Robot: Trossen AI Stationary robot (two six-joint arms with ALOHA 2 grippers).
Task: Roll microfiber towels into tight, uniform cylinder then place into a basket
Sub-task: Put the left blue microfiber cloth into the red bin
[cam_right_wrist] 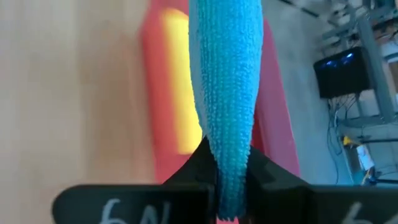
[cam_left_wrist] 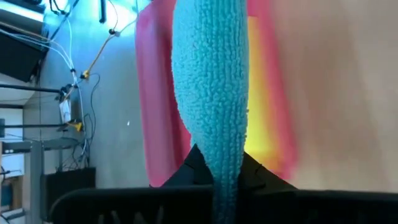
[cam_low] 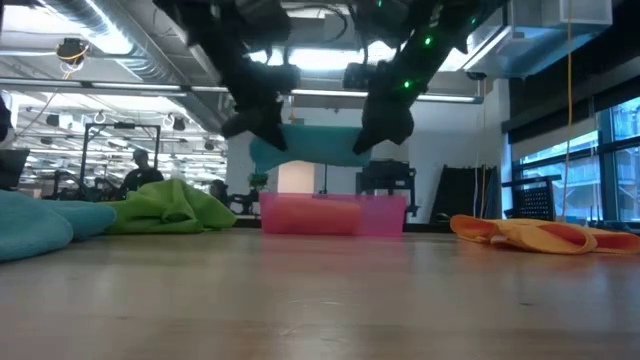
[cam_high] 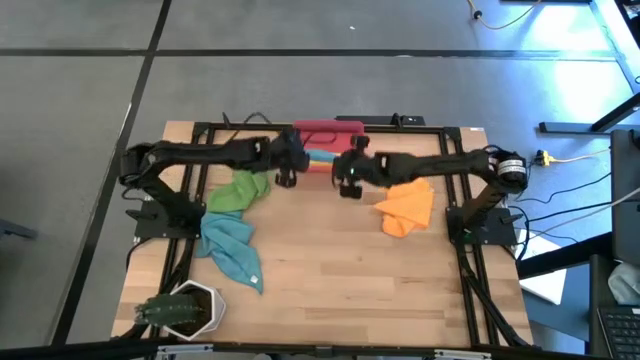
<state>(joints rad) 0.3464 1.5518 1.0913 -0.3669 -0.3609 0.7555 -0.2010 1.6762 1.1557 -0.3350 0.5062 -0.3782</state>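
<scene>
A wooden table (cam_high: pixel 350 270) stands on a grey floor, with cables trailing off to the right. In the high view the two dark arms reach in from either side and meet near the table's far edge, just in front of the red-pink basket (cam_high: pixel 327 133). The left gripper (cam_high: pixel 291 170) and the right gripper (cam_high: pixel 345 178) each pinch one end of a rolled teal towel (cam_high: pixel 320 159) stretched between them. A green towel (cam_high: pixel 240 192) lies crumpled by the left arm, a second teal towel (cam_high: pixel 232 248) lies nearer the front, and an orange towel (cam_high: pixel 407 207) lies under the right arm. A white hexagonal pot (cam_high: pixel 188 308) with a plant sits at the front left corner.

In the low view the rolled towel (cam_low: pixel 310 145) hangs in the air between the two grippers, above the basket (cam_low: pixel 333 214) and not touching it. The green towel (cam_low: pixel 175 209) lies to the left and the orange towel (cam_low: pixel 540 234) to the right — both on the tabletop. A workshop with ceiling ducts shows behind.

In the left wrist view the dark fingers (cam_left_wrist: pixel 193 165) are clamped together on the end of the teal roll (cam_left_wrist: pixel 211 87), with the basket (cam_left_wrist: pixel 155 112) below it and something yellow (cam_left_wrist: pixel 258 118) inside.

In the right wrist view the fingers (cam_right_wrist: pixel 202 158) are likewise closed tight on the other end of the roll (cam_right_wrist: pixel 227 81) — the basket (cam_right_wrist: pixel 277 137) and its yellow contents (cam_right_wrist: pixel 174 93) lie underneath.
</scene>
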